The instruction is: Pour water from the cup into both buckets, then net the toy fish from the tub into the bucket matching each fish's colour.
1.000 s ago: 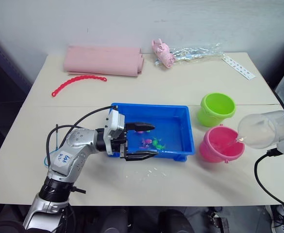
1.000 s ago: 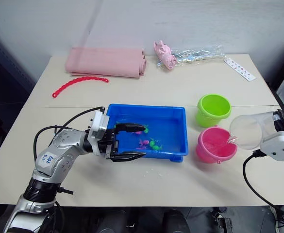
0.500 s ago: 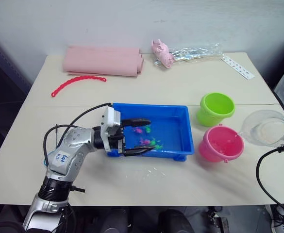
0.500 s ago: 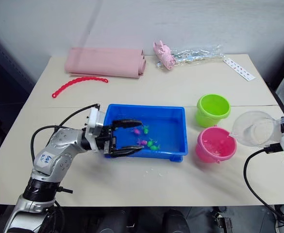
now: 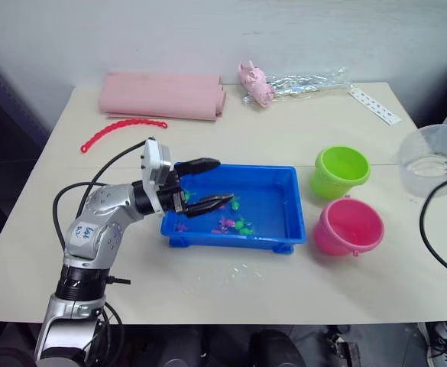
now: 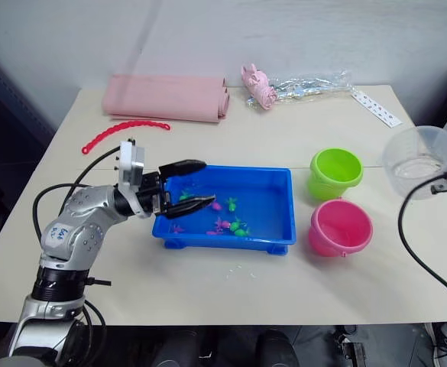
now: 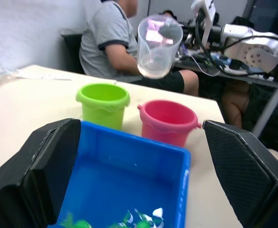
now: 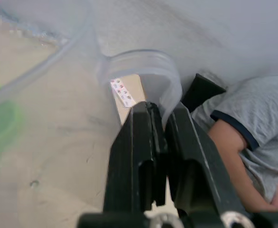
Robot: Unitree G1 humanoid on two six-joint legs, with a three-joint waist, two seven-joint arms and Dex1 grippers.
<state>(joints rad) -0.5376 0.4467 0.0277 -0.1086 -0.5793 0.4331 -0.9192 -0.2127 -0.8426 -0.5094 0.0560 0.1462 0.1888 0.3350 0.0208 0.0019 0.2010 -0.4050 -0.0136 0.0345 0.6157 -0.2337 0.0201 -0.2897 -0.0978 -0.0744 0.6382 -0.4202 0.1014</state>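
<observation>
My two head eyes look forward and down over the whole desk, sharing nearly the same scene. My left wrist camera sits low, close over the tub, facing the buckets. My right wrist camera looks along its claw, pressed against the cup.

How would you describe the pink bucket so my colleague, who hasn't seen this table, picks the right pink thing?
Start at the shallow bright blue rectangular plastic tub in the middle of the beige table. Just off its right end stand two small round plastic buckets; the hot pink one is nearer the robot, beside the lime green one. The other pink items lie at the far edge or in the tub.
</observation>
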